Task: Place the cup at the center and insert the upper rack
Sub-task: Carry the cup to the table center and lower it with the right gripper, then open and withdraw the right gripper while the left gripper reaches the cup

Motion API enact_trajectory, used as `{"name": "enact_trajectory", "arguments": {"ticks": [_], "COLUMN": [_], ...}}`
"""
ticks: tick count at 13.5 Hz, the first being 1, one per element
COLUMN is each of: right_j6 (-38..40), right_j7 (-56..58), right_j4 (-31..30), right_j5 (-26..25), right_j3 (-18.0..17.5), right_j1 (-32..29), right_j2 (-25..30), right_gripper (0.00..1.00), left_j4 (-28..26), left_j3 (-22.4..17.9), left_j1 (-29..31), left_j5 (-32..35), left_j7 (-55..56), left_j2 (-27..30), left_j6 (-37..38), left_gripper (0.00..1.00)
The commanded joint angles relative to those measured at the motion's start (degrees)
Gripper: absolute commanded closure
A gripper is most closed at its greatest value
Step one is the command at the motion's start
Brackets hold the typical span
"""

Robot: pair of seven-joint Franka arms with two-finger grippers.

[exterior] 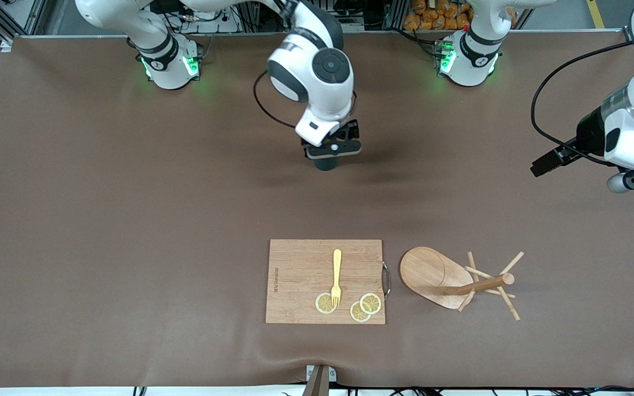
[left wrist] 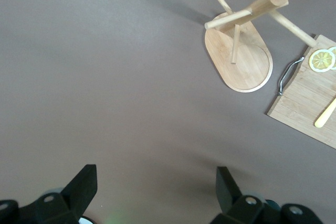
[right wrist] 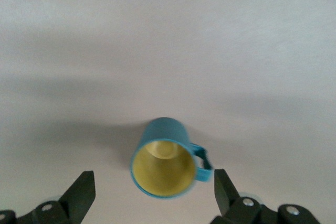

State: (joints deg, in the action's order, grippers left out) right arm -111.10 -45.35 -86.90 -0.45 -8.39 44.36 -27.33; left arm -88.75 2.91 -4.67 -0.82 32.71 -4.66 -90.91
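Right gripper (exterior: 332,159): over the table's middle, fingers (right wrist: 79,192) spread wide, directly above the cup (right wrist: 167,158), which stands upright on the brown cloth (exterior: 130,220), untouched well below the fingertips. Left gripper (left wrist: 155,195): parked aloft at the left arm's end of the table, fingers apart, nothing held. Rack (exterior: 454,280): standing upright just beside the cutting board (exterior: 300,275), nearer the front camera than the cup; board carries a yellow fork (exterior: 337,276) and three lemon slices (exterior: 370,303).
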Motion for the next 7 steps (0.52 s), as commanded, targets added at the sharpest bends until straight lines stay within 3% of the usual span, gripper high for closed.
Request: {"name": "enact_trajectory", "arguments": {"ticks": [1,7], "right_j6": [7.45,22.49], "right_j7": [4.12,18.61], "right_j4": [-1.51,-1.51], "right_j5": [-0.34,-0.6], "right_j3": [-1.01,-0.93], "right_j1": [-5.76,-21.74], "right_j2": [8.15,23.18], "right_gripper": [0.0,0.0], "left_j4": [0.16,0.24], "left_j3": [-0.01,-0.1], "left_j1": [-0.17,-1.05], "left_j5": [-0.85,-0.94], "left_j7": [1.3,3.41], "left_j2": [0.09,0.09], "left_j6": [-0.06,-0.06], "left_gripper": [0.0,0.0]}}
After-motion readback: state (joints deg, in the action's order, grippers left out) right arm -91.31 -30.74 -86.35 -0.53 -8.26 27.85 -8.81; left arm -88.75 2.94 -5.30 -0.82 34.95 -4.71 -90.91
